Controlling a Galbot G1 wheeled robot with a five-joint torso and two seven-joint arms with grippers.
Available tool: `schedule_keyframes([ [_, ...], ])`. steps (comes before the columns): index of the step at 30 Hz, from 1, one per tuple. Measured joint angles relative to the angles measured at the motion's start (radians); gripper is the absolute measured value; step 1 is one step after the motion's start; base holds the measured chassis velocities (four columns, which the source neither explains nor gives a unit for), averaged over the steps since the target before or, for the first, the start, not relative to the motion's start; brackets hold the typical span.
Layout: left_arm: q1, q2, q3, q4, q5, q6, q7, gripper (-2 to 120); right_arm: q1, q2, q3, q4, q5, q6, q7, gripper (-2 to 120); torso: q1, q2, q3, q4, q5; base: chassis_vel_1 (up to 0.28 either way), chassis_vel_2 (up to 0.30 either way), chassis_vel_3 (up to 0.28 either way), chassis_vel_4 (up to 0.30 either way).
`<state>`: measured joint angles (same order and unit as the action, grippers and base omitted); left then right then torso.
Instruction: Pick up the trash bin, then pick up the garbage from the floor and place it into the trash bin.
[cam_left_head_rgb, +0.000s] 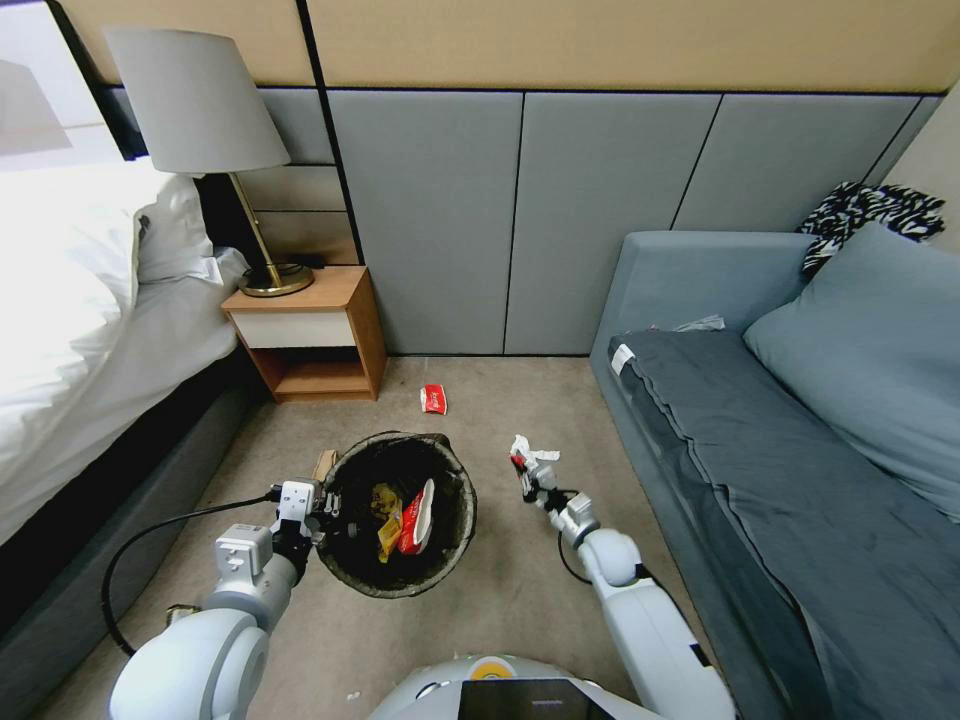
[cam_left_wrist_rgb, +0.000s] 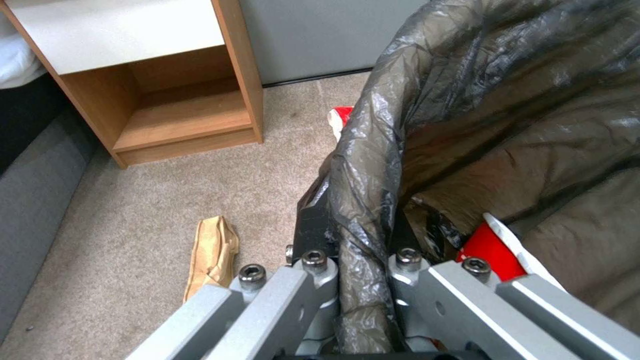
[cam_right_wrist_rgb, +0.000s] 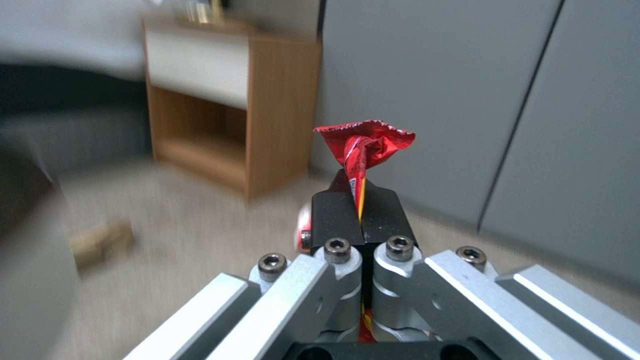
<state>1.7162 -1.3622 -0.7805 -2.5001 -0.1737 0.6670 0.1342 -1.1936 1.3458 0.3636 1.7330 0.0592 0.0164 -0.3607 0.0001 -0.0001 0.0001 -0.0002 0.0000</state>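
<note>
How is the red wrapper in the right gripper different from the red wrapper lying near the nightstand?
The held red wrapper is pinched in the right gripper, off the carpet; the floor wrapper lies loose. The held one is crumpled and upright; the floor one lies flat. Both are red litter outside the trash bin.

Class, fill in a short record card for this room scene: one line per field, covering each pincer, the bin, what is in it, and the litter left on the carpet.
Left pincer: shut on the rim of the round trash bin with dark liner bag
Right pincer: shut on a crumpled red foil wrapper, beside the bin
Bin contents: red-and-white wrapper, yellow wrapper
Litter on beige carpet: red-and-white packet near the wooden nightstand; brown crumpled paper by the bin
</note>
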Motion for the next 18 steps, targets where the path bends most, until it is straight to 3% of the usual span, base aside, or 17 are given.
schedule_keyframes([
  [13,0.001,0.002,-0.001,0.000,0.000,0.000,0.000,1,0.005,-0.020,-0.002,0.143,0.058,-0.062,0.006,0,0.000,0.000,0.000,0.0003,0.0000,0.000,0.000,0.000,0.000],
  [15,0.001,0.002,-0.001,0.000,-0.001,0.000,0.000,1,0.008,-0.030,-0.007,0.192,0.078,-0.086,0.007,0,0.000,0.000,0.000,0.0002,0.0002,0.000,0.000,0.000,0.000],
  [18,-0.002,0.001,0.002,0.000,-0.001,0.000,0.000,1,0.023,-0.062,-0.054,0.375,0.158,-0.174,0.009,0,0.000,0.000,0.000,0.0002,0.0000,0.000,0.000,0.000,0.000],
])
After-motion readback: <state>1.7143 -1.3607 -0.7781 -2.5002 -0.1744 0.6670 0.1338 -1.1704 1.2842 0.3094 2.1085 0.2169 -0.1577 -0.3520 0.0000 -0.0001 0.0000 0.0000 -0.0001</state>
